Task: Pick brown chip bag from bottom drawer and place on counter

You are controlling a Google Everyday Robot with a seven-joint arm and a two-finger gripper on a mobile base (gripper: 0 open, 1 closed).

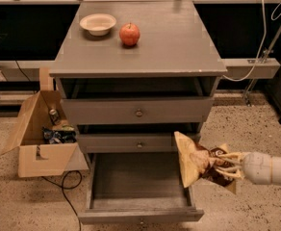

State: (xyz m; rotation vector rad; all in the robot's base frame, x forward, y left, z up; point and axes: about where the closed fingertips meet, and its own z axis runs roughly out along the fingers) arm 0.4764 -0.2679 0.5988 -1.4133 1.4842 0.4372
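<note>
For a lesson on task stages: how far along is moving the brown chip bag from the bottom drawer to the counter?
Done: the brown chip bag is out of the open bottom drawer. In hand: the gripper, beside the drawer's right wall, is shut on the bag, holding it in the air. Left: raise it to the counter, which holds a bowl and apple, and release.

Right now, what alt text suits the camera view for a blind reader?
The gripper, at the right edge of the open bottom drawer, holds the brown chip bag in its jaws. On the counter sit a bowl and an apple.
</note>
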